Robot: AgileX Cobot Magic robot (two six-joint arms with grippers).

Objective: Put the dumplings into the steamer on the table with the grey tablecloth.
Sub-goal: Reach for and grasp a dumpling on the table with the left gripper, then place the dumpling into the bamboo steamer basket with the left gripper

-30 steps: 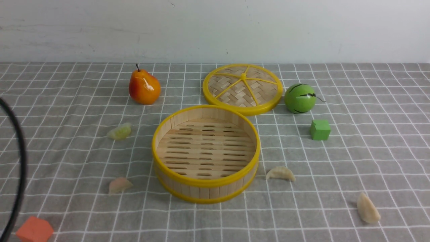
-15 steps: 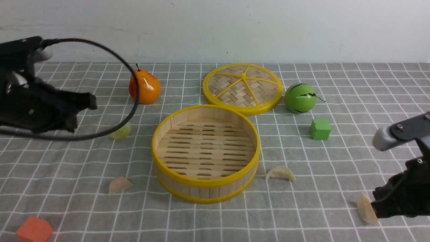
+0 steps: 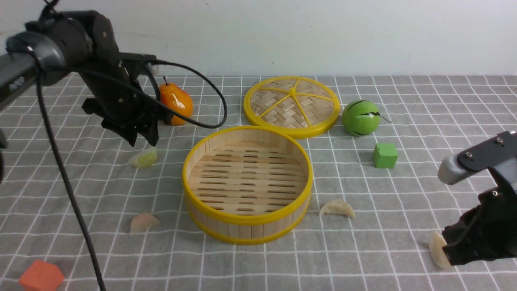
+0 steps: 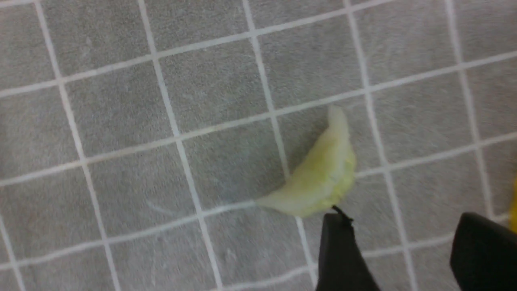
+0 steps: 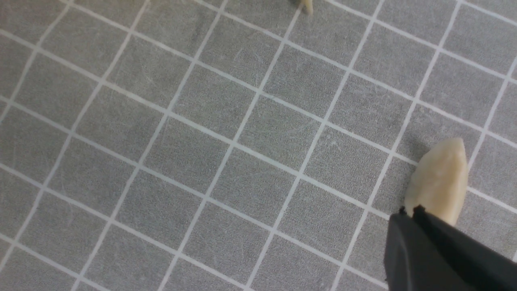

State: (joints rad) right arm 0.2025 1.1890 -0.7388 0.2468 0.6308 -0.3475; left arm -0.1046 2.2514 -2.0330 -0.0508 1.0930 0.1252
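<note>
Matt grey tablecloth (image 3: 404, 242), pale wooden-slat steamer (image 3: 242, 230) with glossy yellow plastic rims, shiny pear (image 3: 176, 106)

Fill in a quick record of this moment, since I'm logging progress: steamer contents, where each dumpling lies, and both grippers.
steamer: empty, lid lying behind it
green dumpling: on cloth, left of steamer
pink dumpling: on cloth, front left of steamer
near cream dumpling: on cloth, right front of steamer
far cream dumpling: on cloth, far right
left gripper: open, close above green dumpling
right gripper: shut, tips well above far cream dumpling, holding nothing
</note>
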